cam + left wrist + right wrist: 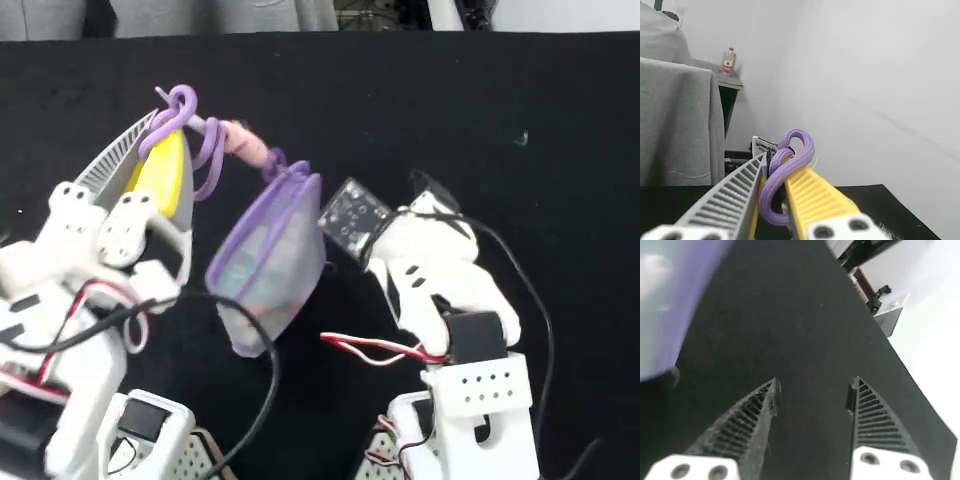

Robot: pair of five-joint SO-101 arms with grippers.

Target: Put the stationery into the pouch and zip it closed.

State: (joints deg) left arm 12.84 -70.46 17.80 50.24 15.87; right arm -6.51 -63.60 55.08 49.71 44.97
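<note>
**Counter** (pixel 450 100): one, black, spreading beneath the pouch.
**Room:** one white wall (pixel 865 75) is rising behind; one grey cloth (pixel 675 125) is draping beside it; one bottle (pixel 729 60) is standing far beyond the pouch's cord.
**Pouch** (pixel 265 260): one, purple, translucent, tilting; contents cannot be told.
**Cord** (pixel 213 150): one, purple, trailing from the pouch's top.
**Left claw** (pixel 165 135): one, pinching the cord near the pouch.
**Right claw** (pixel 812 385): one, gaping wide, gripping nothing, sitting just beside the pouch.
</note>
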